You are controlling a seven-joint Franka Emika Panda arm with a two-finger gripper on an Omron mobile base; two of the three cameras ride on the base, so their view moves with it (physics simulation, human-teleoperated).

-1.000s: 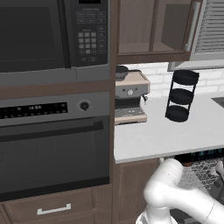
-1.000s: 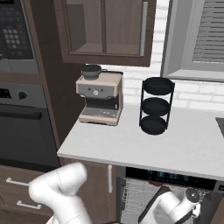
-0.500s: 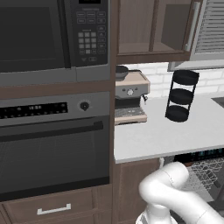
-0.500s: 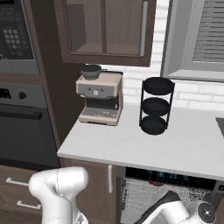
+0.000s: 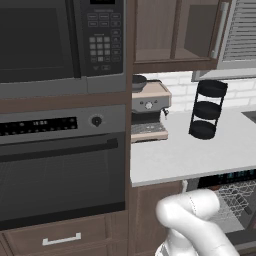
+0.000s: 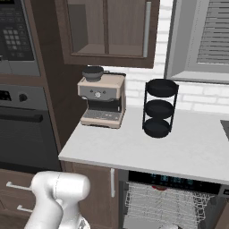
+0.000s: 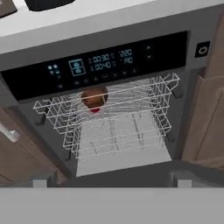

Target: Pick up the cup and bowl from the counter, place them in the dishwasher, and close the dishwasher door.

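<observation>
Door-closing looks to us like the step in hand. In the hand view the bowl (image 7: 94, 97) sits at the back left of the rack (image 7: 116, 118), with a bit of red just under it that we take for the cup (image 7: 95, 110), though we cannot tell how it lies. The counter (image 6: 179, 147) carries only the coffee machine (image 6: 101, 99) and the black tiered stand (image 6: 160, 108), so we judge both dishes loaded.

The fingers stand released, spread wide, and grasp nothing; the gripper hangs low in front of the open dishwasher (image 7: 118, 63), looking into it.

To do this well, we would first check that the rack is pushed fully in, since it seems to jut out past the control strip and could foul the door. The door (image 7: 122, 159) lies dropped flat below the rack. We would get the hand under its outer edge, well clear of the wires, and lift along the hinge's arc rather than straight up. A steady push near the middle of the edge should keep it from twisting, and we would press until it meets the strip.
</observation>
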